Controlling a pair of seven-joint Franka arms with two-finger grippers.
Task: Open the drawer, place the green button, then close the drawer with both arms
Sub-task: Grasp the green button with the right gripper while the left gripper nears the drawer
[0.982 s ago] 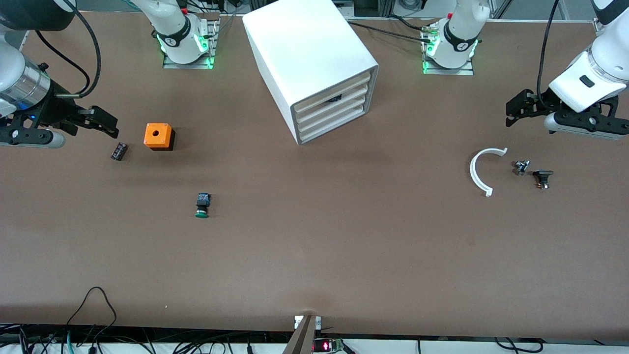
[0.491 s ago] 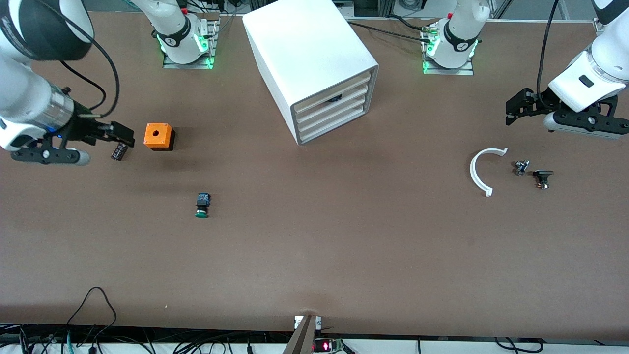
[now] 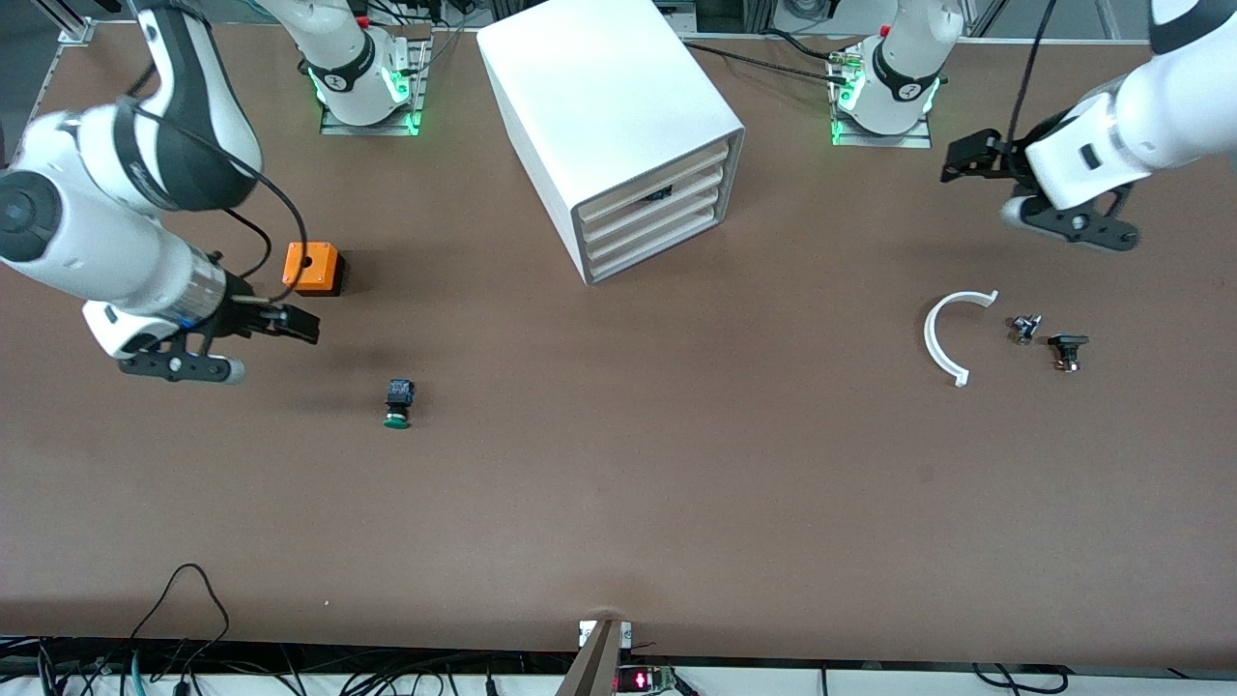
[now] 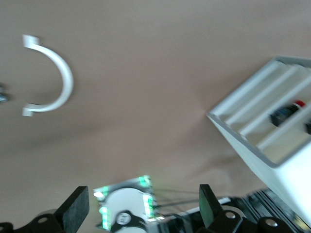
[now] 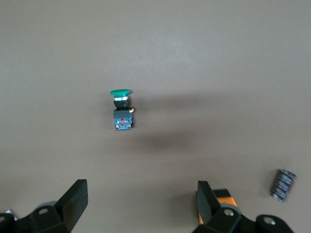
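Overhead, the front view shows the button [image 3: 397, 404] lying on the brown table [image 3: 618, 503], at four o'clock from the right gripper [image 3: 302, 327]; the cabinet [image 3: 618, 126] has its lowest drawer [image 3: 657, 248] closed. Left wrist view: the left gripper [image 4: 141, 208], fingers spread, and a dark part in an upper drawer [image 4: 284, 114]. Right wrist view: spread fingers [image 5: 75, 196] and a black cylinder [image 5: 283, 185], hidden from the front view.

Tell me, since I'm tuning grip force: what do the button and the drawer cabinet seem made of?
The button looks like hard plastic: glossy green cap, black-and-blue body, perhaps small metal parts. The cabinet looks like matte white plastic or painted metal, with smooth, even faces and rounded edges; the drawer front looks like plain white plastic.
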